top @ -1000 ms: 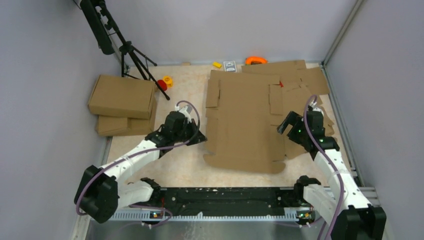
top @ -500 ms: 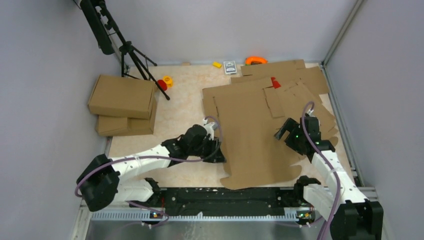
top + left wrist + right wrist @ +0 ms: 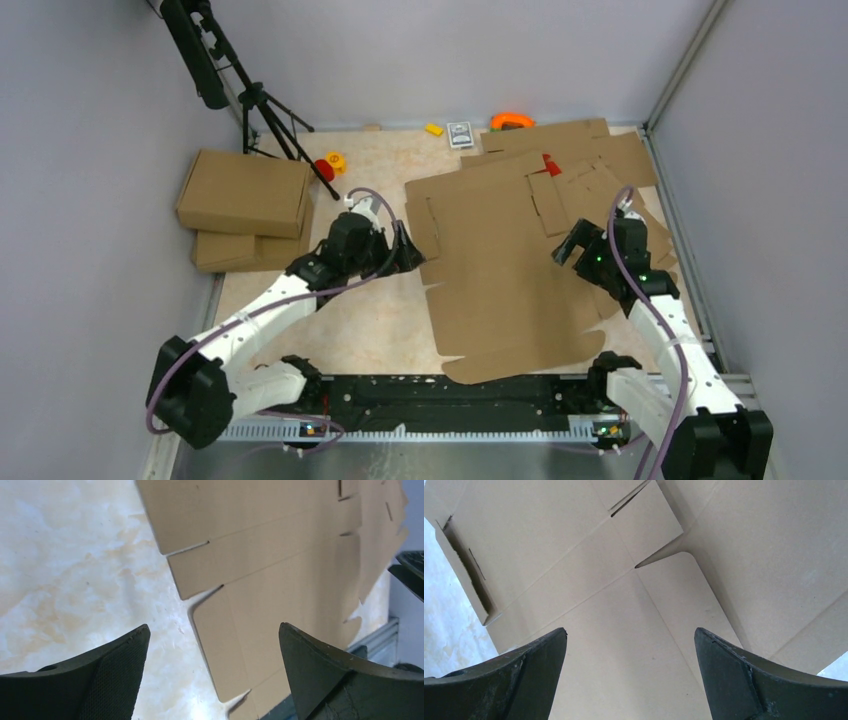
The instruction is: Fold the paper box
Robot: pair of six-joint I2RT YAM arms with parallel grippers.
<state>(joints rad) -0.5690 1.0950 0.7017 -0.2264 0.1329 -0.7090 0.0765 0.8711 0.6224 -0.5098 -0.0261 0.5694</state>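
Paper box blank lying flat, both grippers wide open w/ nothing in them

The paper box (image 3: 500,280) is unfolded, flat on the table (image 3: 370,320), approx centre-right, between the two arms; left gripper (image 3: 408,250) sits just off its left edge, jaws spread wide, empty, a flap corner visible below them in the wrist cam; right gripper (image 3: 566,248) hovers over the blank's right side, also fully spread, holding nothing; other cardboard sheets (image 3: 600,160) heaped behind it & to the right; two folded boxes (image 3: 245,195) stacked far left.
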